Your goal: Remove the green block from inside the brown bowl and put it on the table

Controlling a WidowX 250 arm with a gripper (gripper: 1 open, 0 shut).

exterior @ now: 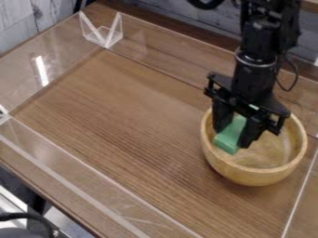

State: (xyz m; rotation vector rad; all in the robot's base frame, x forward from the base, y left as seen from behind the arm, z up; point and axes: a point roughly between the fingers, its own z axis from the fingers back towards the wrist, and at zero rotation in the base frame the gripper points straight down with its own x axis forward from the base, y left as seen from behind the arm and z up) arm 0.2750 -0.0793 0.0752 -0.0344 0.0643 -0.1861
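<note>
The green block (231,138) hangs between the black fingers of my gripper (236,137), which is shut on it and points straight down. It is lifted to about rim height over the brown bowl (255,165), above the bowl's left half. The light wooden bowl sits at the right side of the wood-grain table (125,121). The black arm rises from the gripper to the top right and hides the bowl's far rim.
A clear plastic wall (50,60) runs around the table's edges, with a folded clear corner piece (102,30) at the back left. The table's right edge lies close beside the bowl. Bare wood spreads left of the bowl.
</note>
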